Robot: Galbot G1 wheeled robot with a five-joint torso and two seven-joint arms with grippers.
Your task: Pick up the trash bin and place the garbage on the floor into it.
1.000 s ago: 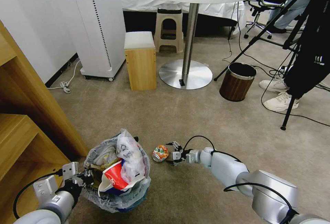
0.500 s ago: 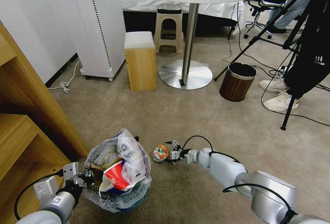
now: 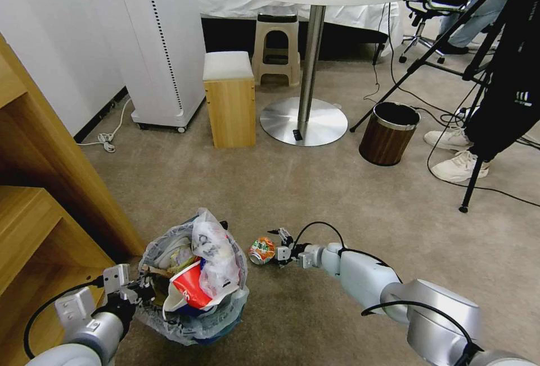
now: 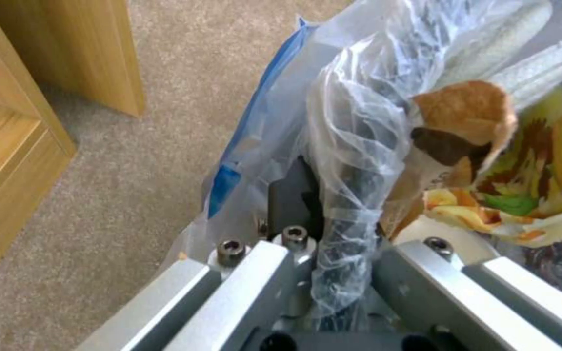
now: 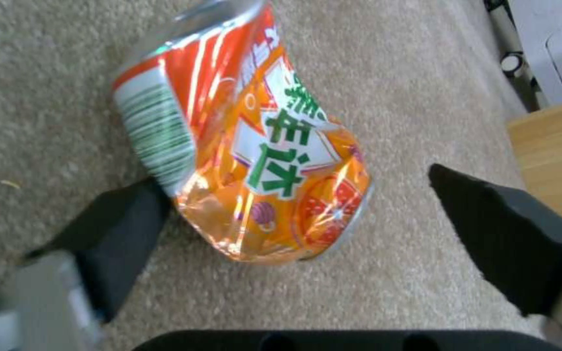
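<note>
Since before, our right gripper (image 3: pixel 279 249) edges closer, spread around the crushed can (image 3: pixel 262 250); our left gripper (image 3: pixel 136 289) pinches the nearly full trash bin (image 3: pixel 194 321).

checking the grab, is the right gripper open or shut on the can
Open: the right gripper has a pad on either side of the can, which lies on the carpet.
</note>
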